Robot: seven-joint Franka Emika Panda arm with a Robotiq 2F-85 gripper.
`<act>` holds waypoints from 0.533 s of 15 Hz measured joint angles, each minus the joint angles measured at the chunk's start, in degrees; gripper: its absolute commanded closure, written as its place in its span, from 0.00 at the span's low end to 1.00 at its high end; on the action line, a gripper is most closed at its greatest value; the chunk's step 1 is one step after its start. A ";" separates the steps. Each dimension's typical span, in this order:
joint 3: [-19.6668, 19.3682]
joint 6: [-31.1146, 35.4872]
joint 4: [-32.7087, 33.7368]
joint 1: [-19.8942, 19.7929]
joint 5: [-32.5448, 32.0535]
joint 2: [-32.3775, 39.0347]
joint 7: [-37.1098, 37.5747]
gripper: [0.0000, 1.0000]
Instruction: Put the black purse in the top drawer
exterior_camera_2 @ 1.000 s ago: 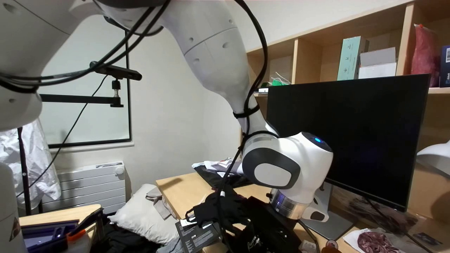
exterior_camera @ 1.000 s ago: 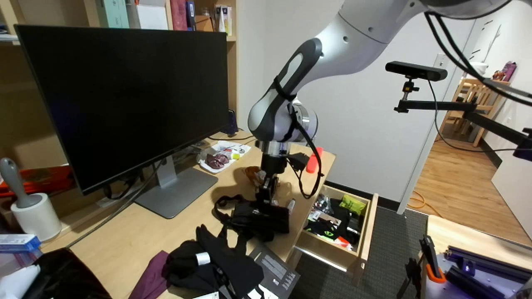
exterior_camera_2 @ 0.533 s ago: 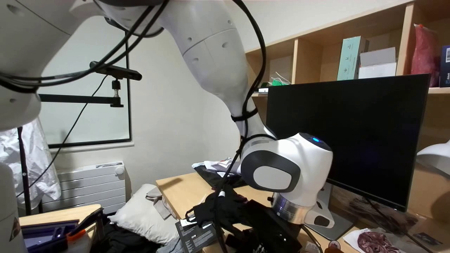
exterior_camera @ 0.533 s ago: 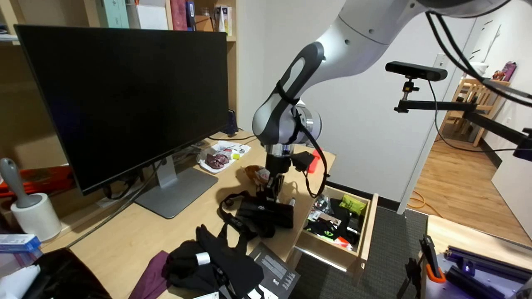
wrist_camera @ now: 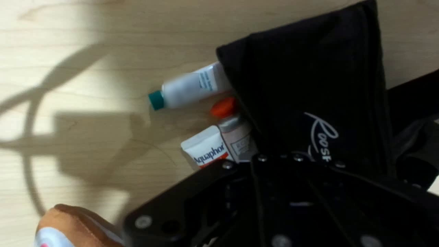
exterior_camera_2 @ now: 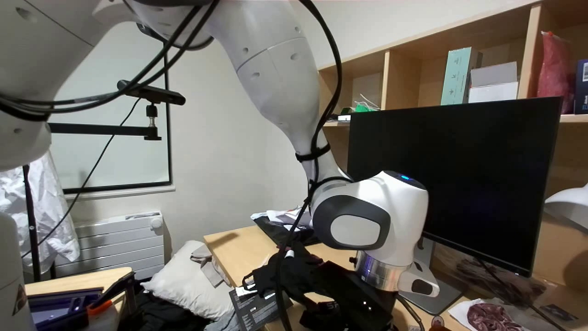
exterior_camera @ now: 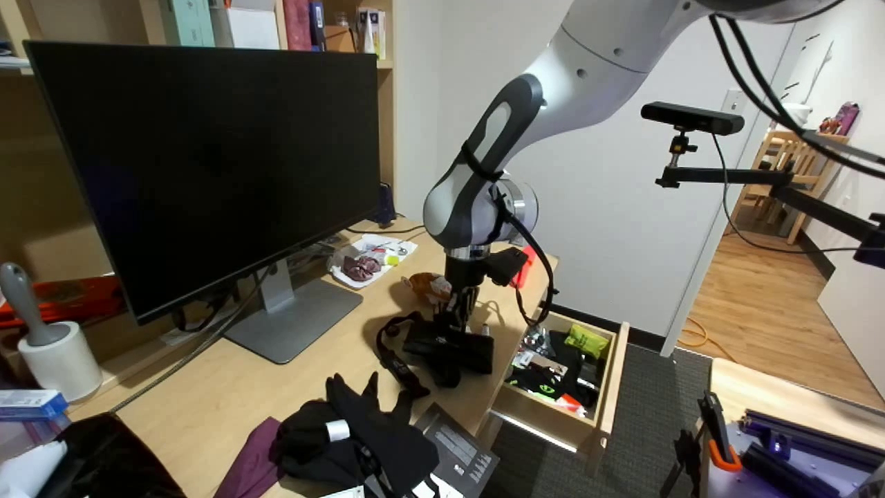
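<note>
The black purse (exterior_camera: 460,354) is at the desk's right edge area, on or just above the desktop. I cannot tell if it still touches the desk. In the wrist view the purse (wrist_camera: 312,79) shows a white logo. My gripper (exterior_camera: 453,321) points down at its top edge, and in the wrist view the gripper's fingers (wrist_camera: 280,161) are close together on it. The purse (exterior_camera_2: 353,294) also shows in the exterior view where the gripper is hidden. The top drawer (exterior_camera: 612,387) is pulled open, right of and below the desk edge, with items inside.
Small tubes (wrist_camera: 187,87) lie partly behind the purse. A black strap (exterior_camera: 397,363) trails left of it. A black heap (exterior_camera: 359,443) and a dark box (exterior_camera: 460,449) lie nearer. The monitor (exterior_camera: 207,173), white tray (exterior_camera: 404,249), orange packet (exterior_camera: 425,286) and red item (exterior_camera: 523,266) stand around.
My gripper and the purse have moved together to the right and slightly back, toward the desk's drawer side. The strap has been dragged along. The drawer and other items have not moved.
</note>
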 measured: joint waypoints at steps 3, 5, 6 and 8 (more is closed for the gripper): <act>-0.02 0.00 0.00 0.00 0.00 0.00 0.03 0.93; -0.03 0.00 -0.01 0.01 0.00 0.00 0.04 0.93; -0.03 0.00 -0.01 0.01 0.00 0.00 0.04 0.94; 0.96 0.00 0.11 -0.42 -0.02 -0.23 0.04 0.94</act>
